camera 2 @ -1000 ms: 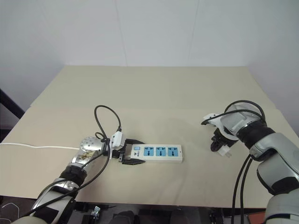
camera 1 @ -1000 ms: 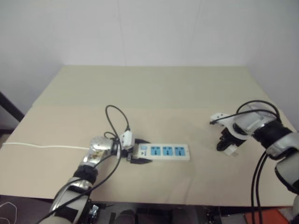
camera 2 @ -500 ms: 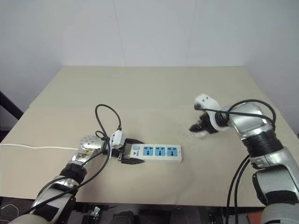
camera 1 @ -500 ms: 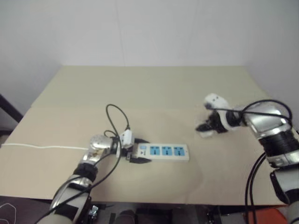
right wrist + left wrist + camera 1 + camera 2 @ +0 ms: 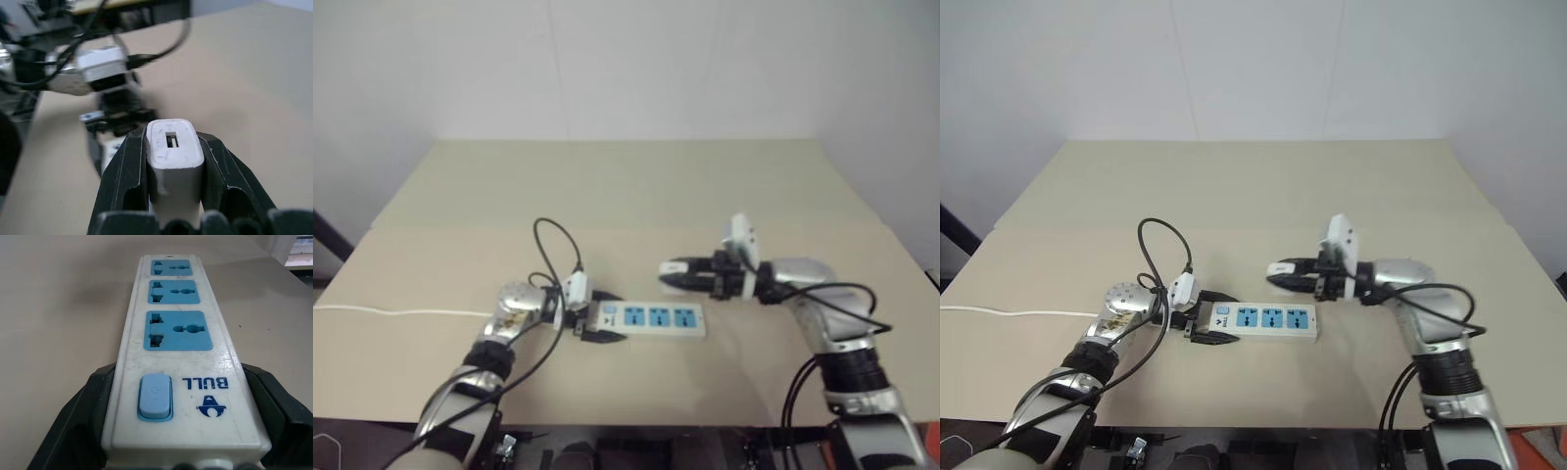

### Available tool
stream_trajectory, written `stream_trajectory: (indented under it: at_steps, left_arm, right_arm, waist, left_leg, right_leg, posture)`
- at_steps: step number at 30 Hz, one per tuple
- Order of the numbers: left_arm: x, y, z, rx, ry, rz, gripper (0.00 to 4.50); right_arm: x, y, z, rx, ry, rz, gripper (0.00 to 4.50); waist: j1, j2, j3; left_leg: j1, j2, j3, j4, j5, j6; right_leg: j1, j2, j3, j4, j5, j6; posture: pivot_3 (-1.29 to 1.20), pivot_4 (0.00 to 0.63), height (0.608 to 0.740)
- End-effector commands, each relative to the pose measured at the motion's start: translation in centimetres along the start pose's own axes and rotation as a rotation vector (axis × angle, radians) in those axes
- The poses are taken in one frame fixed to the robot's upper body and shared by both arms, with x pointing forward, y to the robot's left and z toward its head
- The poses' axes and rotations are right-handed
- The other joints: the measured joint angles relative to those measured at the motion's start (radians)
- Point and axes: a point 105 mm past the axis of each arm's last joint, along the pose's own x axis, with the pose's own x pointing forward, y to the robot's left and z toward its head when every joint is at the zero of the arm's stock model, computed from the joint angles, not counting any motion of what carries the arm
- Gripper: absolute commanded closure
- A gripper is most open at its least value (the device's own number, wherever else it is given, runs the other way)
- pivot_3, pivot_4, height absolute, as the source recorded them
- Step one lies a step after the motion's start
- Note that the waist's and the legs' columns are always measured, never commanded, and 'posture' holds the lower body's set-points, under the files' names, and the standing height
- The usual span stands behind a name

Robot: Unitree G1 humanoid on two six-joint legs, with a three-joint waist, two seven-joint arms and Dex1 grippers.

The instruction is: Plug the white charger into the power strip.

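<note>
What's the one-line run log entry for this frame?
left gripper: clamps power strip end | right gripper: holds white charger, above strip | plugged: no

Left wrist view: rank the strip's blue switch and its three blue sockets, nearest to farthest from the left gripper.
1. Blue switch, at the held end of the power strip, level with the left gripper fingers.
2. First socket, next along.
3. Middle socket.
4. Last socket, at the free end.

A beige worktop (image 5: pixel 626 186) reaches back to a plain white wall (image 5: pixel 607 59). A faint seam crosses the worktop from its left edge to its right edge. Past the left edge stands a dark slanted bar (image 5: pixel 331 233). The light is soft and even.
</note>
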Motion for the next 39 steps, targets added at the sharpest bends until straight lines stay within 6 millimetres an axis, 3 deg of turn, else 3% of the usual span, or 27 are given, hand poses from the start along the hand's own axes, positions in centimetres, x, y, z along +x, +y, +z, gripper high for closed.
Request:
stream_trajectory:
  at_steps: [1,6,18,29,39]
  left_arm:
    - [0.1,-1.0,-1.0,-0.015,0.048,-0.048,1.20]
    - [0.4,-1.1,-0.9,-0.016,0.044,-0.048,1.20]
    - [0.6,-1.1,-1.0,-0.029,0.048,-0.050,1.20]
    - [0.7,-1.2,-0.9,-0.029,0.040,-0.050,1.20]
    - [0.7,-1.3,-0.9,-0.030,0.040,-0.054,1.20]
  right_arm:
    - [1.2,0.5,0.5,-0.115,-0.036,0.026,3.38]
    - [2.9,0.2,0.1,-0.098,-0.074,0.018,3.38]
    - [4.2,0.6,-0.3,-0.098,-0.088,0.045,3.38]
    - [4.4,1.2,-1.6,-0.083,-0.049,0.074,3.38]
    - [3.8,-0.3,-4.6,-0.033,0.018,0.003,3.38]
  waist:
    - [-0.001,0.000,0.000]
    - [0.000,0.000,0.000]
    - [0.000,0.000,0.000]
    - [0.001,0.000,0.000]
    - [0.000,0.000,0.000]
  left_leg:
    - [0.000,0.000,0.000,0.000,0.000,0.000]
    - [0.002,0.000,0.000,0.000,0.000,0.000]
    - [0.002,0.000,0.000,0.000,0.000,0.000]
    - [0.002,0.000,0.000,0.000,0.000,0.000]
    - [0.004,0.000,0.000,0.000,0.000,0.000]
  right_leg:
    - [0.000,0.000,0.000,0.000,0.000,0.000]
    - [0.001,0.000,0.000,0.000,0.000,0.000]
    - [0.001,0.000,0.000,0.000,0.000,0.000]
    - [0.001,0.000,0.000,0.001,0.000,0.000]
    - [0.003,0.000,0.000,0.000,0.000,0.000]
  posture:
    - [0.00,0.150,0.740]
    - [0.00,0.150,0.740]
    - [0.00,0.150,0.740]
    - [0.00,0.150,0.740]
    - [0.00,0.150,0.740]
